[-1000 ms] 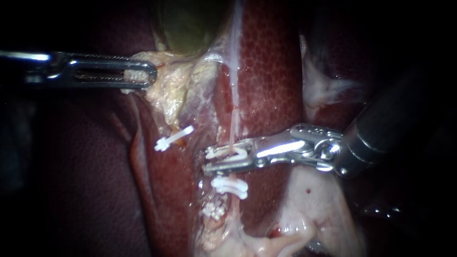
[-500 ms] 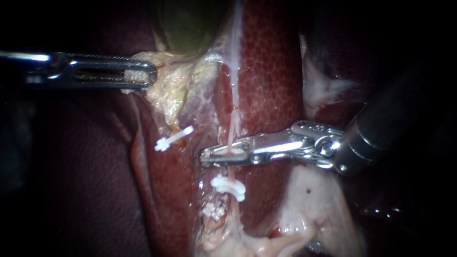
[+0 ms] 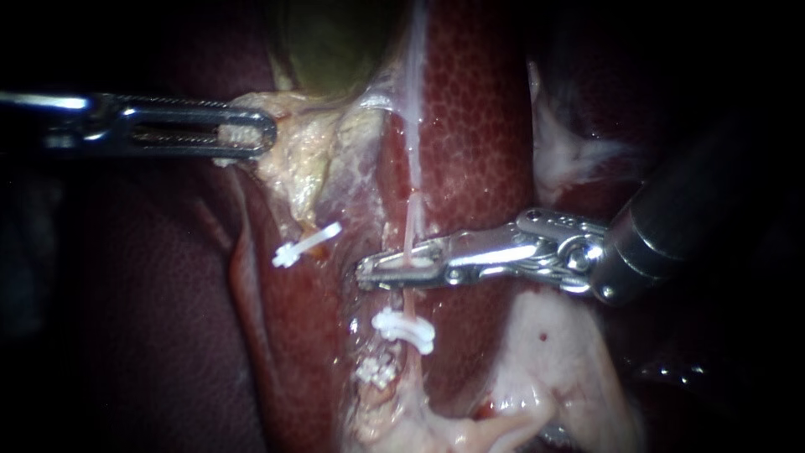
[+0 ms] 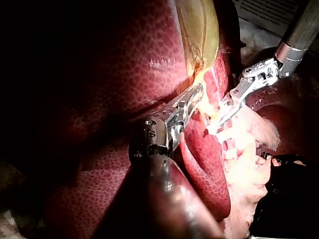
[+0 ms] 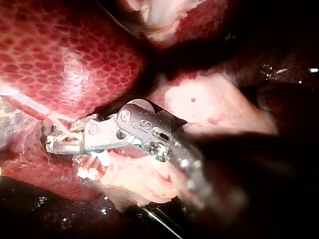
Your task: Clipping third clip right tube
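While my left instrument (image 3: 247, 134) is clenched on the yellowish tissue (image 3: 293, 164) under the gallbladder (image 3: 335, 42) and holds it out to the left, everything below looks taut. Risk one: if that hold slips or pulls harder, the tubes jump while I am clamped on one.

Next along, a lone white clip (image 3: 306, 244) sits aslant, apart from my work. No worry there.

The right tube (image 3: 412, 214) is a thin pale strand running down over the liver (image 3: 478, 126). My right instrument (image 3: 373, 273) crosses it, jaws squeezed together on it from both sides. I can make out the clip between the jaws, but I can't tell if it is latched.

Risks as I judge them:
- The tube may be only partly inside the jaws, which would leave the clip half on.
- The jaw tips may pinch tissue behind the tube.
- A sideways tug while clamped could tear so thin a strand.
- Backing out carelessly could knock the nearer clip (image 3: 404, 329) just below, or the lower clip (image 3: 377, 369).
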{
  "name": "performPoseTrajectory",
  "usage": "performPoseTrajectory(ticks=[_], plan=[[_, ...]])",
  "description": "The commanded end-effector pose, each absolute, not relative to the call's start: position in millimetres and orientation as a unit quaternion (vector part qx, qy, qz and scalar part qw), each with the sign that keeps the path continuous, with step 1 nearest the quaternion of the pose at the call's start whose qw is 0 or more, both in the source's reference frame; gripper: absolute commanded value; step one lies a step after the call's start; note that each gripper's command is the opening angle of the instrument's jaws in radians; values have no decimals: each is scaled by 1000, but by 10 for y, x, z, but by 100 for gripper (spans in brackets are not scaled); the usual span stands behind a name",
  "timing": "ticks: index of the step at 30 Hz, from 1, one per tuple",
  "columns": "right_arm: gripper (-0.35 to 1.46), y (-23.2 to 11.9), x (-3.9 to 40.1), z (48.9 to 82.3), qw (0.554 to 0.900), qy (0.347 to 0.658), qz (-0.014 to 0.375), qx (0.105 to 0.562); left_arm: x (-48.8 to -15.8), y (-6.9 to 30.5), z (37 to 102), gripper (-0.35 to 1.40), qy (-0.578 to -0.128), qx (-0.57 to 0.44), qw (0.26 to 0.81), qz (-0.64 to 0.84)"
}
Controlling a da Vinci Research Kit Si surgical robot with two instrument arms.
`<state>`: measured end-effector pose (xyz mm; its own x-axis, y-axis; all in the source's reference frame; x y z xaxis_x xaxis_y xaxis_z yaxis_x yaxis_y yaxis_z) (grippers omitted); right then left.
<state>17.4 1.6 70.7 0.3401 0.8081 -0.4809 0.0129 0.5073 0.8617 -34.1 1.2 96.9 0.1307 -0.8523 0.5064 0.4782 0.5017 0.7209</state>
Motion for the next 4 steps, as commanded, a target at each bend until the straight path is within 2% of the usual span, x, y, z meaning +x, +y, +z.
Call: performPoseTrajectory(ticks=[1, 4], plan=[[-35, 15, 174, 707, 709, 501, 280, 410, -341, 12, 969, -35, -474, 197, 726, -459], [-35, 15, 174, 707, 709, 501, 280, 410, -341, 12, 969, -35, -474, 197, 726, -459]])
